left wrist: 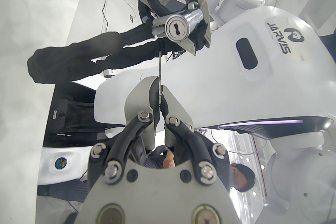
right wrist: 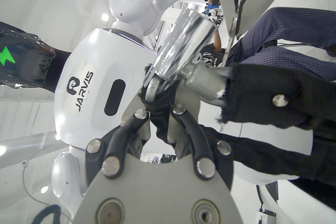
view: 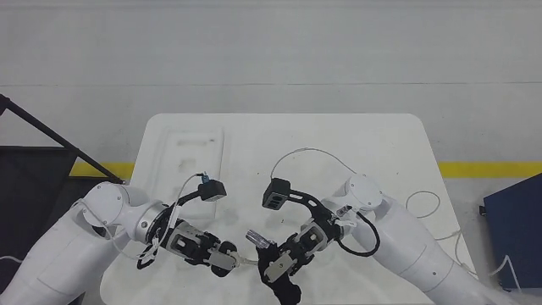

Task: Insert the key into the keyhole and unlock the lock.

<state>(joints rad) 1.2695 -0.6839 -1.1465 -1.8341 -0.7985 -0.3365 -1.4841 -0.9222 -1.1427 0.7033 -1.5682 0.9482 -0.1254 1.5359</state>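
The left gripper (left wrist: 159, 93) pinches the key (left wrist: 159, 70), whose tip lies just beside the lock (left wrist: 193, 17), outside its keyhole (left wrist: 177, 28). The right gripper (right wrist: 162, 96), just to the right, clamps the lock.

The white tabletop (view: 373, 144) carries a shallow pale tray (view: 193, 163) near its far left corner; a yellow line (view: 491, 169) marks the floor.

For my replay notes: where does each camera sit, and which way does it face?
Top view: above the arms, looking down on the white table; both arms, left gripper and right gripper show.
Left wrist view: behind the left gripper, shut on the thin metal key, facing the chrome lock cylinder and its keyhole.
Right wrist view: behind the right gripper, shut on the lock, facing roughly level toward the robot's own body.
Both wrist views share key and lock, not yet joined.
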